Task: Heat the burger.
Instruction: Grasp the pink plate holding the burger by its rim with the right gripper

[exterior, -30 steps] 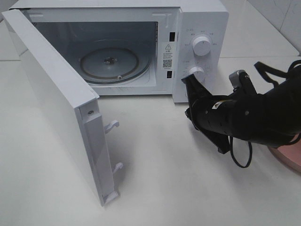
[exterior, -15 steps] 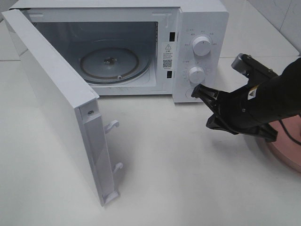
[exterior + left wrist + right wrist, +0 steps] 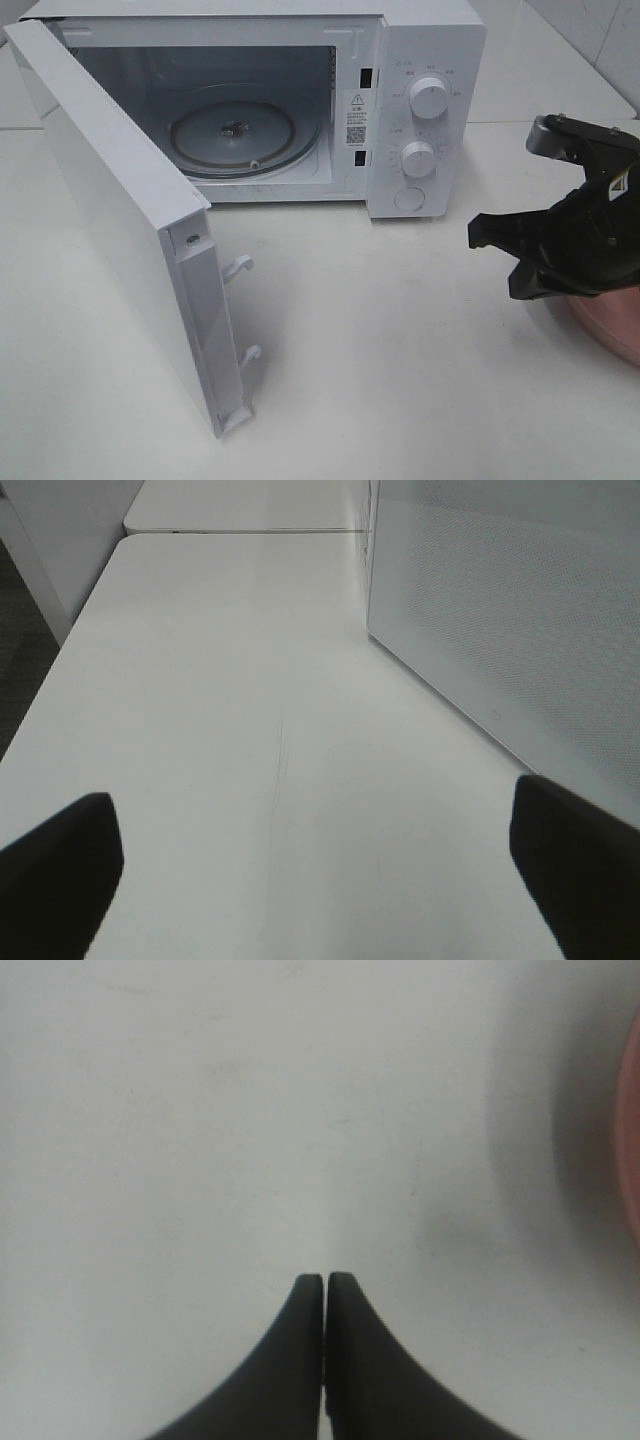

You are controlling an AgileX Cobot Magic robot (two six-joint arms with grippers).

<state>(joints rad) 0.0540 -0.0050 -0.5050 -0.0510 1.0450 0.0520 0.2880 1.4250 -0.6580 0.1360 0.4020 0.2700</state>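
Bright, even overhead light; the white table (image 3: 400,380) is nearly washed out. A soft shadow lies beside the plate (image 3: 632,1140); the microwave cavity (image 3: 200,85) is dim. Wrist views are softer, greyer.

The microwave (image 3: 440,30) stands at the far side of the table (image 3: 380,350), with its door (image 3: 110,230) open to the left and reaching toward the near edge. The turntable (image 3: 232,135) lies inside it. My right gripper (image 3: 472,238) hangs right of the microwave, over the plate (image 3: 610,325) at the table's right edge. My left gripper (image 3: 310,820) sits left of the door.
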